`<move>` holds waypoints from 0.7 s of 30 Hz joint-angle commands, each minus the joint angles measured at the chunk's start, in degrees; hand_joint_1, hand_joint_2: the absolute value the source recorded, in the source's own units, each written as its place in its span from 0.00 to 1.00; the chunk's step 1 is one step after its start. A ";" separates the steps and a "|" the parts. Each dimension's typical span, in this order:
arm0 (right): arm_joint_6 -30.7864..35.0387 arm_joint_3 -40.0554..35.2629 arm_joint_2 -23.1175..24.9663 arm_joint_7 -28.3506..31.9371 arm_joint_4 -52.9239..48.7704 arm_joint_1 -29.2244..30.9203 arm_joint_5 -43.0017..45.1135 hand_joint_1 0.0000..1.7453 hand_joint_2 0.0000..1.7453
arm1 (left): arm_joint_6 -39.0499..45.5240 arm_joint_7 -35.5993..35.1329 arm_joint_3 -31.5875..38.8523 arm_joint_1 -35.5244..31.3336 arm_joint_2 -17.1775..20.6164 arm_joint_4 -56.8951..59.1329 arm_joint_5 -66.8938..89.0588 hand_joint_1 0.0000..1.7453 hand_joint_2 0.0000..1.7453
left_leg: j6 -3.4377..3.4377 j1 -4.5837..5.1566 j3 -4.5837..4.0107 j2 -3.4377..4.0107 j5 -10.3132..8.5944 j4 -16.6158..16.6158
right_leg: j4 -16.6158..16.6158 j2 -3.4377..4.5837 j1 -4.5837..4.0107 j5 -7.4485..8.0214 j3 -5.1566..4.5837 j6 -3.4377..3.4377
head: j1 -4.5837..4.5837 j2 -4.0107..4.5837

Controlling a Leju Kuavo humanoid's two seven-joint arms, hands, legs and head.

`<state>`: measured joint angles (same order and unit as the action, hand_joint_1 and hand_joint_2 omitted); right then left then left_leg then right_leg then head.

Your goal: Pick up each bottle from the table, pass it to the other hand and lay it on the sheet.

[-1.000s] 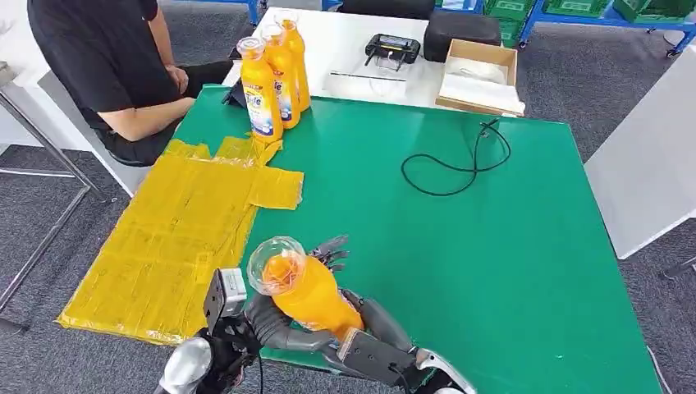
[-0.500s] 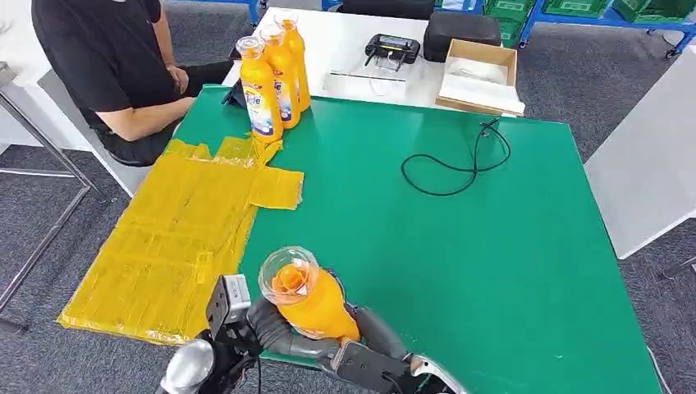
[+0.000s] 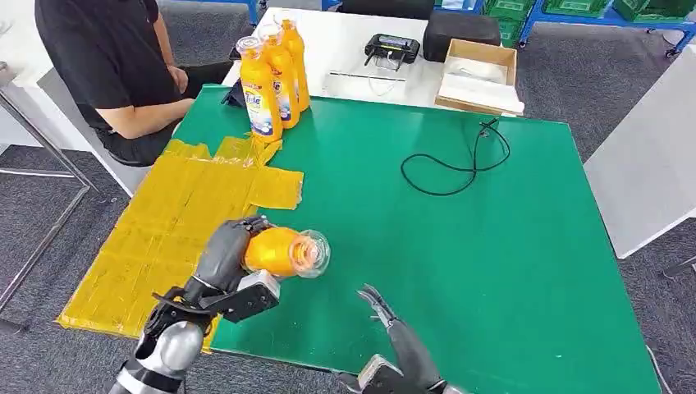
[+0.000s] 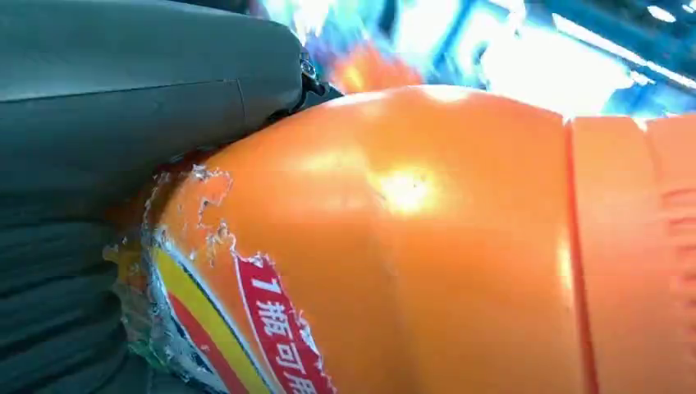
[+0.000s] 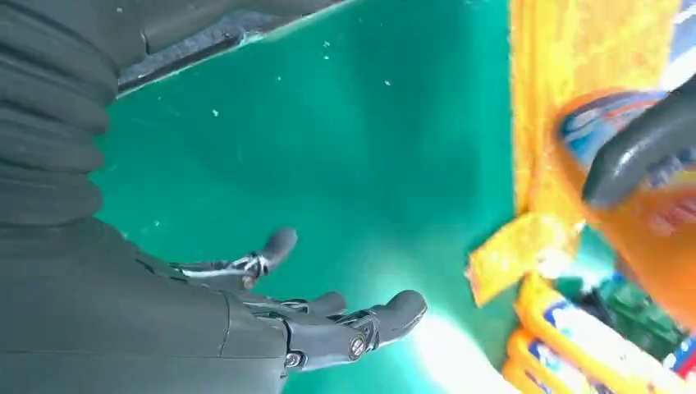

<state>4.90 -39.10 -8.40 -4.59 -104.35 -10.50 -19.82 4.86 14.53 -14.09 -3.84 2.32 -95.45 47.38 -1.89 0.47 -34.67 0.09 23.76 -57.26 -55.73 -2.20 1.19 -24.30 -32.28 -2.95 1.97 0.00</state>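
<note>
My left hand [image 3: 220, 256] grips an orange bottle [image 3: 283, 252] lying sideways above the green table, its clear cap pointing right, at the right edge of the yellow sheet [image 3: 176, 227]. In the left wrist view the bottle [image 4: 427, 246] fills most of the picture, with my left hand [image 4: 115, 205] wrapped around its labelled part. My right hand [image 3: 394, 328] hovers empty with fingers spread near the table's front edge, and the right wrist view shows that hand [image 5: 328, 316] above the green surface. Three more orange bottles [image 3: 275, 74] stand upright at the table's far left corner.
A person in black sits at the far left beside the sheet [image 3: 115, 66]. A black cable [image 3: 456, 160] loops on the green table [image 3: 460, 246]. A cardboard box [image 3: 480, 75] and a black device [image 3: 391, 49] lie on the white table behind.
The bottle has passed from my right hand to my left hand and swung left toward the sheet, now lying sideways. My right hand let go and drew back to the right, fingers spread.
</note>
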 commanded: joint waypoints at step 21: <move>-3.07 2.06 -3.46 2.92 -7.05 1.16 -0.39 0.00 1.00 | 1.43 -9.72 -8.96 -12.45 13.27 22.22 28.84 0.00 1.00 | 0.19 -0.10 0.08 -0.05 0.04 -0.03 | 0.03 0.15 -0.09 -0.05 0.15 0.20 | 0.00 0.02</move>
<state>2.75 -38.36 -12.61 -1.79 -112.28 -10.81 -19.54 4.29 5.33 -20.11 -13.18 14.36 -76.52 75.73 -1.89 0.49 -34.70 0.10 23.75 -57.27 -55.73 -2.18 1.20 -24.30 -32.29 -2.95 1.97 0.02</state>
